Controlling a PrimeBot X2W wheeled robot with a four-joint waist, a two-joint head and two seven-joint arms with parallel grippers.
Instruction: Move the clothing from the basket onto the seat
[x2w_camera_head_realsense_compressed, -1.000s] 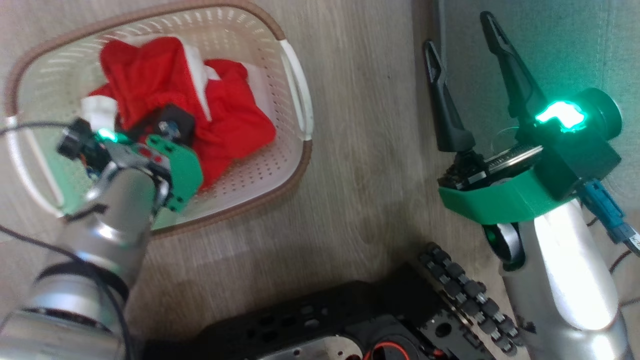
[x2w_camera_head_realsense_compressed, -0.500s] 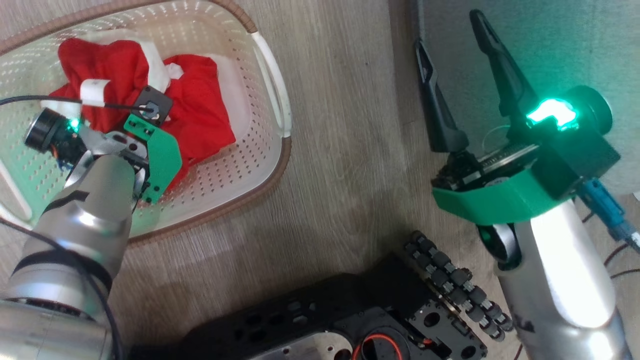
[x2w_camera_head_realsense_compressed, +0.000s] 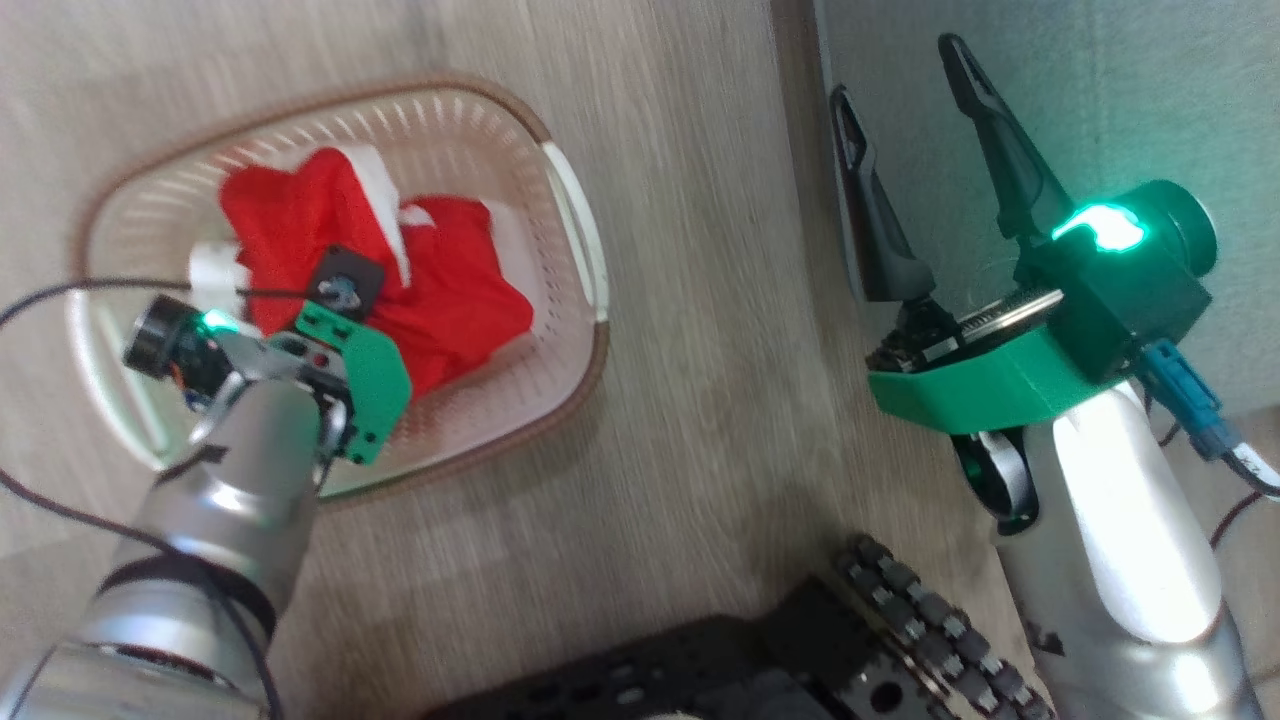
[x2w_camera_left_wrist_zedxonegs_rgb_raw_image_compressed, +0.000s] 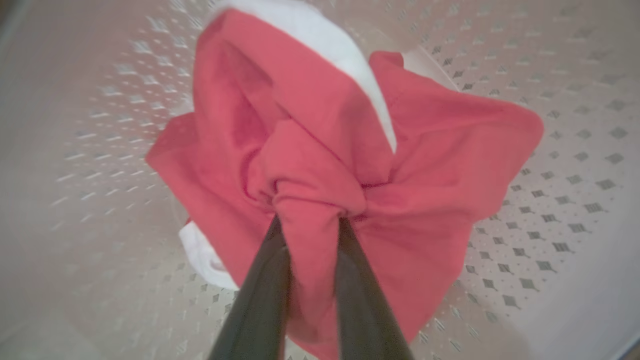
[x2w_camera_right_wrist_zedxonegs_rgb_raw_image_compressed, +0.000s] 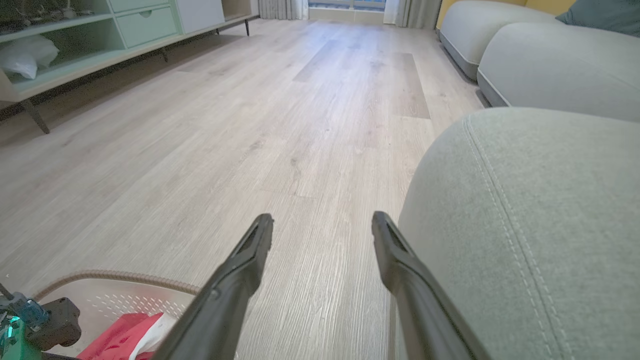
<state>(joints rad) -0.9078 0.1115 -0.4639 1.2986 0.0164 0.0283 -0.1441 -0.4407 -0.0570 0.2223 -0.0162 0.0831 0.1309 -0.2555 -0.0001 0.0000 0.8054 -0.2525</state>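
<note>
— Where's the clothing (x2w_camera_head_realsense_compressed: 450, 290) just now?

— In the basket (x2w_camera_head_realsense_compressed: 520, 370), which stands on the wooden floor (x2w_camera_head_realsense_compressed: 700, 300). It's a red heap with white trim (x2w_camera_head_realsense_compressed: 380, 190) showing along its top and side.

— And the left gripper (x2w_camera_left_wrist_zedxonegs_rgb_raw_image_compressed: 307, 220)?

— Down inside the basket, right over the heap. Its two dark fingers (x2w_camera_left_wrist_zedxonegs_rgb_raw_image_compressed: 265, 290) are drawn in narrow, and a fold of the red cloth is pinched and bunched between them. The rest of the cloth fans out around the tips, with the perforated basket walls behind.

— What about the other arm?

— The right gripper (x2w_camera_head_realsense_compressed: 895, 70) is well apart from the basket, at the edge of the grey-green seat (x2w_camera_right_wrist_zedxonegs_rgb_raw_image_compressed: 525, 225). Its fingers are spread wide with nothing between them. One finger is over the floor, the other just over the cushion's edge.
</note>
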